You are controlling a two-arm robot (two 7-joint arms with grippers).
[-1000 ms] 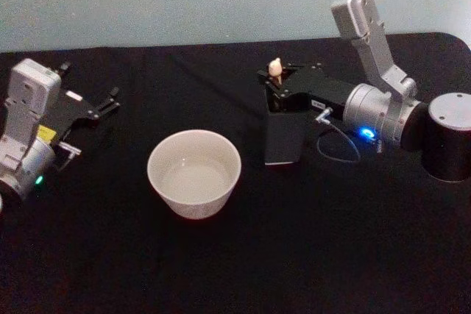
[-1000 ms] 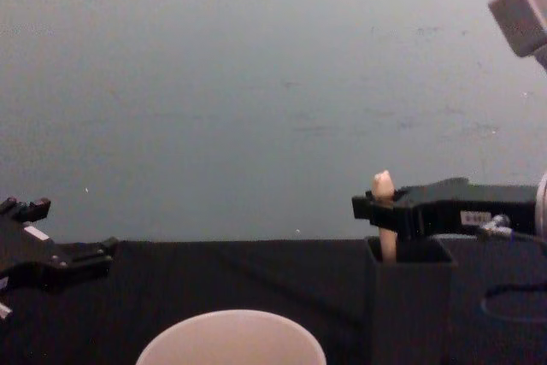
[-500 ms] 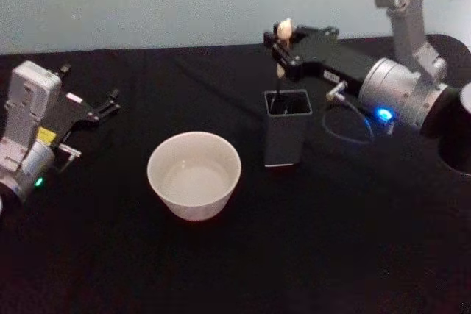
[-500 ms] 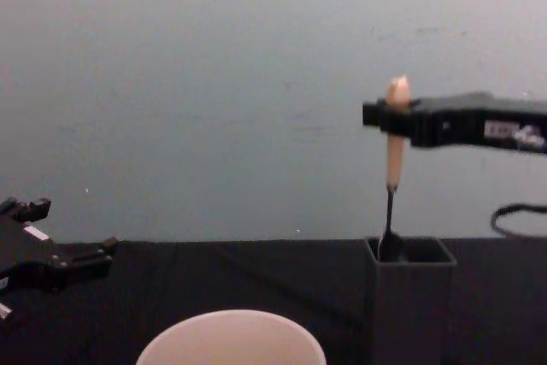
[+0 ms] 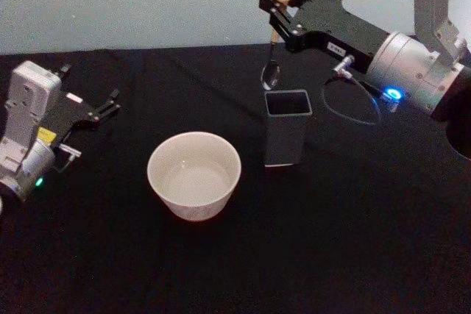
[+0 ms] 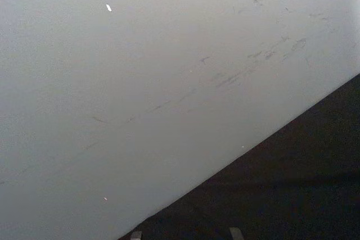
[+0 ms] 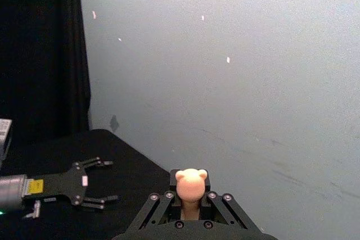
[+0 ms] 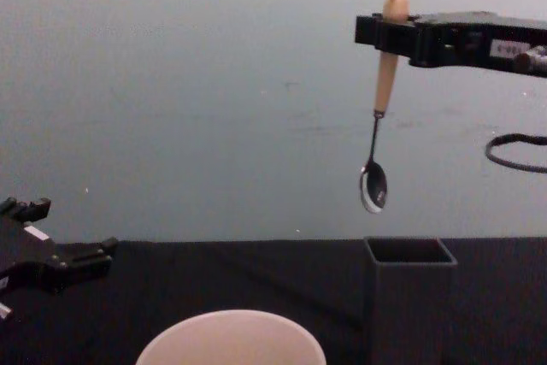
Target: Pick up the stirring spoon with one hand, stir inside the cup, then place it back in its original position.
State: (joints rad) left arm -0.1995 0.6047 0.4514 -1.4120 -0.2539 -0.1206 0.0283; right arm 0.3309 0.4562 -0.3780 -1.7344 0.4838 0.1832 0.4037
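- Right gripper, upper right of the chest view: fingers closed on the stirring spoon just below its knob. The spoon hangs bowl down, slightly tilted, clear above the dark grey box.
- Cup sits lower centre in the head view, left of the box and apart from it.
- Risk: the grip is high on a smooth handle, with a long free length below. A quick sideways move likely swings or twists the spoon in the fingers, so the bowl arrives off-target.
- Risk: coming down early clips the cup's rim and tips it or shoves it across the worktop.
- Risk: a low traverse catches the box's top edge.
- Cup may hold liquid, hard to tell. If so, hard stirring splashes.
- Left gripper, left edge of the head view: fingers open, parked, well apart.
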